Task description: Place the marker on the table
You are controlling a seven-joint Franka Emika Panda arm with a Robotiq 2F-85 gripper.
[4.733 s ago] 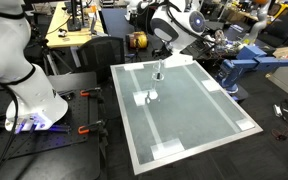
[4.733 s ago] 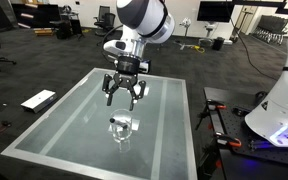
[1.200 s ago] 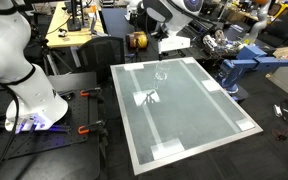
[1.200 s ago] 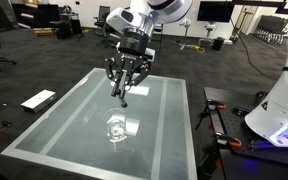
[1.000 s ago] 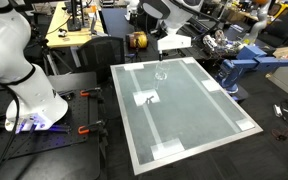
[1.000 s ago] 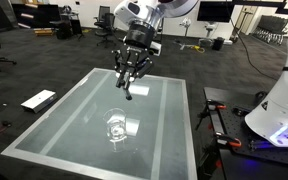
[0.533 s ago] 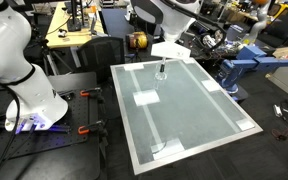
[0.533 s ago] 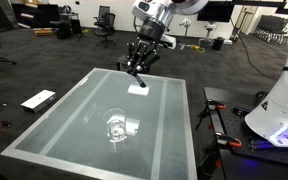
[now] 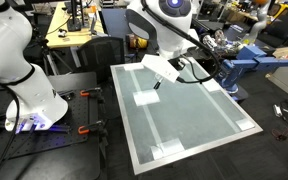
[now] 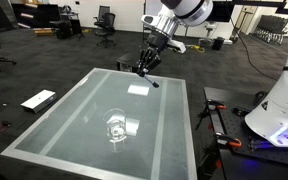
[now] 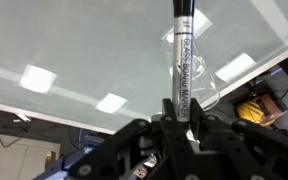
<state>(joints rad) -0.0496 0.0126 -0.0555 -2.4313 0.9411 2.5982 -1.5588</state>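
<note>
My gripper (image 11: 181, 112) is shut on the marker (image 11: 181, 55), a slim grey stick with a dark tip that juts out past the fingers. In both exterior views the marker (image 9: 156, 85) (image 10: 153, 81) hangs tilted in the gripper (image 9: 160, 76) (image 10: 149, 66), its tip a little above the table (image 9: 194, 125) (image 10: 64, 125). It is over the end of the pale top nearest the arm, close to a white tape square (image 10: 138, 88). The table (image 11: 74, 45) fills the wrist view behind the marker.
A small clear cup (image 10: 119, 127) stands by another tape square (image 9: 147, 98) mid-table, and shows behind the marker in the wrist view (image 11: 206, 88). A white robot base (image 9: 19, 70) (image 10: 282, 110) stands beside the table. Cluttered workbenches (image 9: 74, 30) lie beyond.
The gripper has carried the marker away from the cup, across the table toward the arm's end, tilting it and bringing it higher. The jaws have closed.
</note>
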